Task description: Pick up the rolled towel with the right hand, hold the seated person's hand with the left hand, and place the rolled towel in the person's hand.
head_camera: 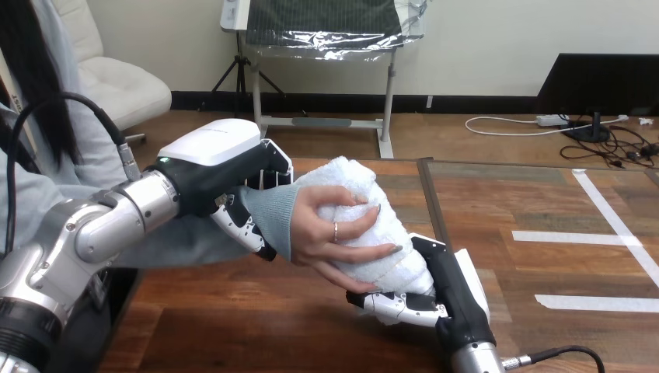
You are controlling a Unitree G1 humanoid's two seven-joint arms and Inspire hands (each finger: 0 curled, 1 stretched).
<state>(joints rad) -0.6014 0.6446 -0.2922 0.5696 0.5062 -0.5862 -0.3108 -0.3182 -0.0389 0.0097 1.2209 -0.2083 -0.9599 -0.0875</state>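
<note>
The white rolled towel (365,225) is tilted above the table, its upper end toward the far left. The person's hand (330,233) wraps around the towel's middle from the left. My right hand (423,299) comes up from the bottom edge and grips the towel's lower end, thumb curled under it. My left hand (233,167) reaches in from the left and closes on the person's wrist (272,214) over the grey-green sleeve, fingers above and thumb below.
The wooden table (256,318) has a darker panel at the right with white tape lines (571,237). The person sits at the left side.
</note>
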